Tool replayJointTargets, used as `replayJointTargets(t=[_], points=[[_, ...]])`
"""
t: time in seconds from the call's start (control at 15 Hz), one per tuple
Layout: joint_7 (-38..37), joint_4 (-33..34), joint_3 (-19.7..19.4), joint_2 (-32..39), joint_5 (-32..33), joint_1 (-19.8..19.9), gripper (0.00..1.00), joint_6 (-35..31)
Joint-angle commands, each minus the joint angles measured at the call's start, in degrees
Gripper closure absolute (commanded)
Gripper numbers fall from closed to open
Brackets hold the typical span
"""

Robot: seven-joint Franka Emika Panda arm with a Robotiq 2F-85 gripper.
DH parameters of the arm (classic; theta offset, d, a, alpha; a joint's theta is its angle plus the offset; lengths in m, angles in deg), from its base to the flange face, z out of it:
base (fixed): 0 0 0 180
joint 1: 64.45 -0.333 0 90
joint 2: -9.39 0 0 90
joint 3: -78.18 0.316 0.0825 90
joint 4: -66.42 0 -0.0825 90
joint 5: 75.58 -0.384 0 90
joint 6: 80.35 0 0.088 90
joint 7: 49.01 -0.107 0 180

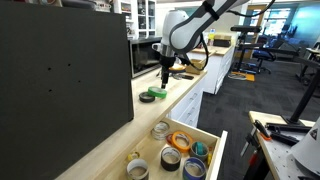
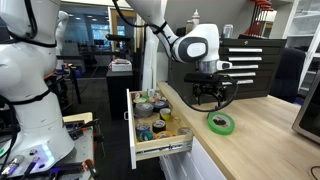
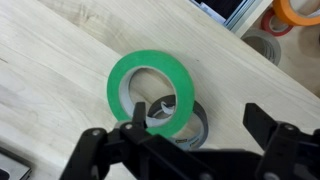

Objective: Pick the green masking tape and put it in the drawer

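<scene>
The gripper hangs just above the green masking tape, jaws spread wide, holding nothing. The tape lies tilted on the countertop, overlapping a dark ring, set apart from the open drawer.

The green masking tape is a ring of matt, paper-like bright green. It lies on a counter of pale wood with fine grain and a smooth, dull finish, and the dark ring under its right edge looks grey with a faint sheen. The gripper is matt black, plastic or metal I cannot tell, while in an exterior view the arm wears a smooth, glossy white shell. The drawer is pale, unpainted-looking wood inside with a smooth white front edge.
</scene>
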Motion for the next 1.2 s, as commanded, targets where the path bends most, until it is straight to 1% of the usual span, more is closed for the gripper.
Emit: replayJointTargets(t=[0.0, 0.4, 1.13], points=[[-0.09, 4.97, 1.72, 4.27, -1.63, 2.06, 0.0, 2.52], [-0.11, 9.19, 3.21, 8.41, -2.54, 2.73, 0.0, 5.18], [2.01, 10.61, 5.05, 10.45, -6.83, 6.26, 0.0, 9.16]])
